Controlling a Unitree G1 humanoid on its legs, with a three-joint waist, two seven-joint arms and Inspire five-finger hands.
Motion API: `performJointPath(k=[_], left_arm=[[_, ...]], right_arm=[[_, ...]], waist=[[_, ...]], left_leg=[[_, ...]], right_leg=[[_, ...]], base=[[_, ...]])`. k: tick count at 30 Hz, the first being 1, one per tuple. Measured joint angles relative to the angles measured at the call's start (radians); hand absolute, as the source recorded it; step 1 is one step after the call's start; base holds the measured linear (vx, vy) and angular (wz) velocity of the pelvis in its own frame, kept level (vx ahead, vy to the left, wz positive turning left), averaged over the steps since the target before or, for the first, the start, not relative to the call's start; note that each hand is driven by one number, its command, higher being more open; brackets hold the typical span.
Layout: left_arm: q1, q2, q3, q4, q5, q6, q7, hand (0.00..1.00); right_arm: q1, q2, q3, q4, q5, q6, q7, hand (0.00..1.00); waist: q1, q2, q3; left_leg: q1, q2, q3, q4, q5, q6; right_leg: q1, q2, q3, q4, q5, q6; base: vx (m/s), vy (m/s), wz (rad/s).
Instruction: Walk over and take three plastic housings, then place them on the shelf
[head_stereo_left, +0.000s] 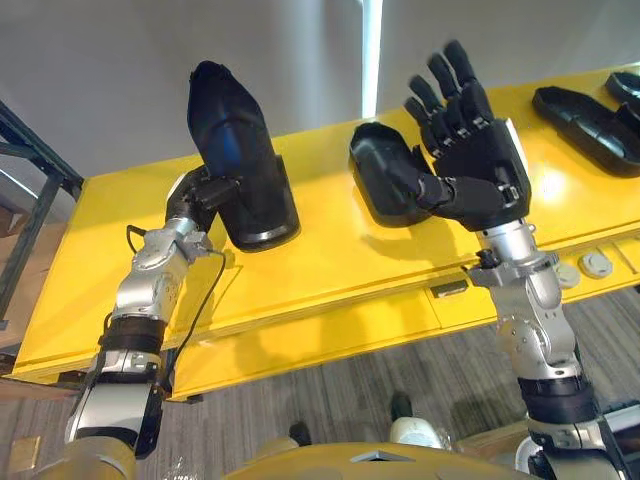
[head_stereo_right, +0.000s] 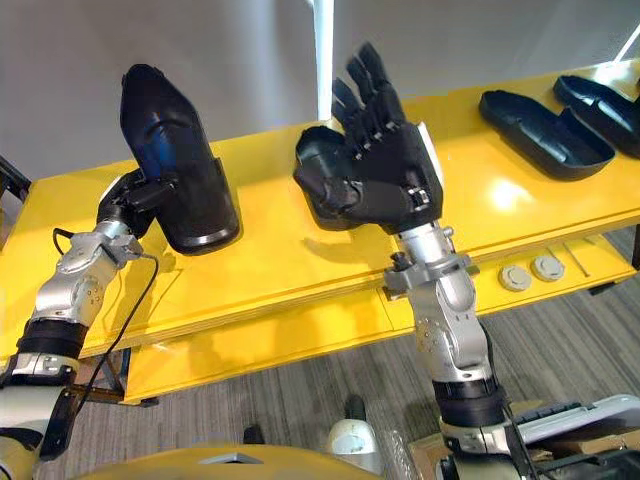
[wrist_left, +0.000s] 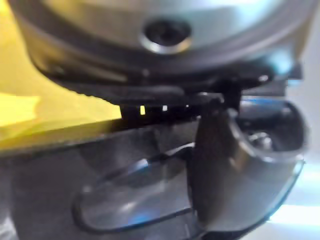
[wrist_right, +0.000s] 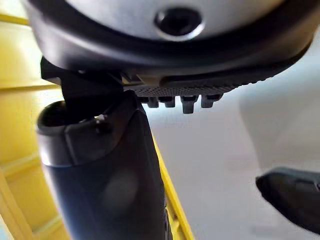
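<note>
Housing (head_stereo_left: 240, 150) tilted on end above the yellow table (head_stereo_left: 330, 270), its hollow facing the left hand (head_stereo_left: 200, 195) that grips its lower edge. Second housing (head_stereo_left: 378, 170) lies hollow-up just behind the right hand (head_stereo_left: 485, 170), whose fingers are spread straight. Two more housings (head_stereo_left: 585, 120) lie far right.

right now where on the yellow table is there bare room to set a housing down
Free: the left end of the yellow table, beyond the plastic housing in the left robot hand; also the stretch between the second housing, by the open right robot hand, and the two housings at the right end. Crowded there, with round discs on the front ledge.
</note>
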Motion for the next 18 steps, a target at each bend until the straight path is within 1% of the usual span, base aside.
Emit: performJointPath(k=[2, 4, 5, 6, 9, 12, 13, 18], left_arm=[[-0.004, -0.001, -0.012, 0.008, 0.0, 0.031, -0.01, 0.0], [-0.004, -0.001, -0.031, 0.017, 0.002, 0.064, -0.024, 0.0], [-0.004, -0.003, -0.039, 0.016, 0.001, 0.079, -0.029, 0.0], [-0.009, -0.004, -0.038, 0.006, 0.003, 0.082, -0.043, 0.0], [-0.02, -0.004, -0.042, -0.009, 0.007, 0.112, -0.044, 0.0], [-0.023, -0.004, -0.042, -0.015, 0.008, 0.122, -0.044, 0.0], [-0.023, -0.004, -0.042, -0.023, 0.009, 0.133, -0.043, 0.0], [-0.012, -0.005, -0.042, -0.056, 0.015, 0.136, -0.042, 0.0]], right_arm=[[-0.02, 0.0, 0.019, 0.0, -0.001, 0.004, 0.003, 1.0], [-0.035, 0.0, 0.03, 0.0, -0.003, 0.022, 0.001, 1.0], [-0.042, 0.0, 0.035, -0.001, -0.003, 0.023, -0.001, 1.0], [-0.042, 0.0, 0.036, -0.001, -0.003, 0.025, -0.005, 1.0], [-0.043, 0.0, 0.05, -0.001, -0.003, 0.038, -0.008, 1.0], [-0.043, 0.001, 0.065, -0.001, -0.004, 0.045, -0.01, 1.0], [-0.043, 0.001, 0.07, -0.001, -0.004, 0.048, -0.01, 1.0], [-0.043, 0.004, 0.078, -0.011, -0.003, 0.049, -0.007, 1.0]], waist=[[-0.001, 0.003, 0.009], [-0.001, 0.006, 0.016], [-0.001, 0.007, 0.028], [0.001, 0.008, 0.037], [0.002, 0.017, 0.048], [0.002, 0.022, 0.054], [0.002, 0.021, 0.055], [0.002, 0.017, 0.073]], left_leg=[[-0.006, 0.0, -0.003, 0.0, 0.002, 0.0], [-0.01, 0.0, -0.006, -0.001, 0.003, 0.001], [-0.01, 0.0, -0.008, -0.001, 0.004, 0.001], [-0.01, 0.0, -0.01, -0.002, 0.005, 0.0], [-0.007, 0.0, -0.017, -0.003, 0.006, 0.0], [-0.007, 0.0, -0.02, -0.004, 0.008, 0.001], [-0.007, 0.0, -0.022, -0.004, 0.009, 0.0], [-0.008, 0.0, -0.031, 0.0, 0.013, 0.001]], right_leg=[[-0.005, 0.0, -0.003, -0.001, 0.0, 0.0], [-0.009, 0.0, -0.005, 0.0, 0.0, 0.0], [-0.007, 0.0, -0.007, 0.0, 0.0, 0.0], [-0.007, 0.0, -0.009, 0.0, 0.0, 0.0], [0.0, -0.001, -0.015, 0.0, 0.0, 0.0], [0.002, -0.002, -0.019, 0.0, 0.0, 0.0], [0.003, -0.001, -0.02, 0.0, 0.0, 0.0], [0.01, -0.003, -0.031, -0.002, 0.0, 0.0]], base=[[-0.02, -0.003, 0.05], [0.0, -0.005, 0.05], [-0.01, -0.002, 0.05], [-0.01, -0.004, 0.08], [-0.01, -0.002, 0.04], [-0.01, -0.001, 0.01], [-0.03, -0.004, 0.03], [-0.04, -0.005, 0.05]])
